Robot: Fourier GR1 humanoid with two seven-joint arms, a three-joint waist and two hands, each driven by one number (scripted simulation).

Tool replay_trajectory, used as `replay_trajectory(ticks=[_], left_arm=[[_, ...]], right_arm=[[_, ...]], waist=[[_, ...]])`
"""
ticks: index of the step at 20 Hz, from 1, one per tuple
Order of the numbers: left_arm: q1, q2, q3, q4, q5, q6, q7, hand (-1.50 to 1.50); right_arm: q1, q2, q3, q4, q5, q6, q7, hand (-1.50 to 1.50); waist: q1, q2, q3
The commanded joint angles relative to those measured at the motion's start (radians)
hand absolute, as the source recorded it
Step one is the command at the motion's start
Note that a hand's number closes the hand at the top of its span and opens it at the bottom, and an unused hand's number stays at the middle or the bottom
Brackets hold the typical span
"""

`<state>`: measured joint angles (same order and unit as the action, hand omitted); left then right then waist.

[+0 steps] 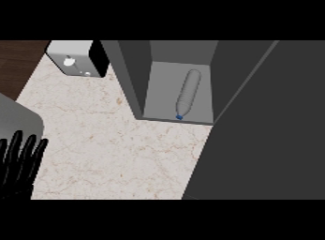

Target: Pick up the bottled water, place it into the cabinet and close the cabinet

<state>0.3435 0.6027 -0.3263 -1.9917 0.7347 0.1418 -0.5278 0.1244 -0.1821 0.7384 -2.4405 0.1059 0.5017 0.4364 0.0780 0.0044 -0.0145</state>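
We see cabinet (140, 79) open; bottle (188, 93) lying inside on its floor, blue cap toward front edge. Left hand (12, 164) well apart, down-left of cabinet; fingers straight, spread, holding nothing. Door (275, 126) stands ajar at right.

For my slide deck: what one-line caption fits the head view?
Water bottle lies inside the open cabinet; left hand rests open at the lower left.

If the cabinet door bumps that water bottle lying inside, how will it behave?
The bottle lies on its side in the cabinet, so its round body would probably roll. It looks slim and likely light. The blue cap sits near the front edge.
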Motion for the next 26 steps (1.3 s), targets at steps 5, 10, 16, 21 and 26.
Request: replay_trajectory(ticks=[5, 10, 16, 21, 26], left_arm=[[-0.007, 0.017, 0.025, -0.007, 0.010, -0.029, -0.007, -1.50], [0.010, 0.037, 0.027, -0.012, 0.022, -0.075, -0.009, -1.50], [-0.021, 0.035, 0.026, -0.017, 0.029, -0.083, 0.002, -1.50], [0.001, 0.040, 0.050, 0.006, 0.031, -0.082, -0.009, -1.50], [0.000, 0.034, 0.065, 0.001, 0.036, -0.076, -0.017, -1.50]], right_arm=[[-0.056, 0.173, 0.027, 0.126, -0.025, -0.164, 0.019, 1.50], [-0.018, 0.174, 0.072, 0.198, -0.174, -0.105, 0.059, 1.50], [-0.001, 0.175, 0.049, 0.265, -0.416, -0.066, 0.110, 1.50], [0.025, 0.175, -0.086, 0.230, -0.437, -0.190, 0.054, 1.50], [0.052, 0.175, -0.183, 0.226, -0.410, -0.252, -0.001, 1.50]], waist=[[0.027, 0.020, 0.000], [0.079, 0.036, -0.001], [0.100, 0.054, 0.001], [0.045, 0.036, 0.003], [0.018, 0.037, 0.004]])
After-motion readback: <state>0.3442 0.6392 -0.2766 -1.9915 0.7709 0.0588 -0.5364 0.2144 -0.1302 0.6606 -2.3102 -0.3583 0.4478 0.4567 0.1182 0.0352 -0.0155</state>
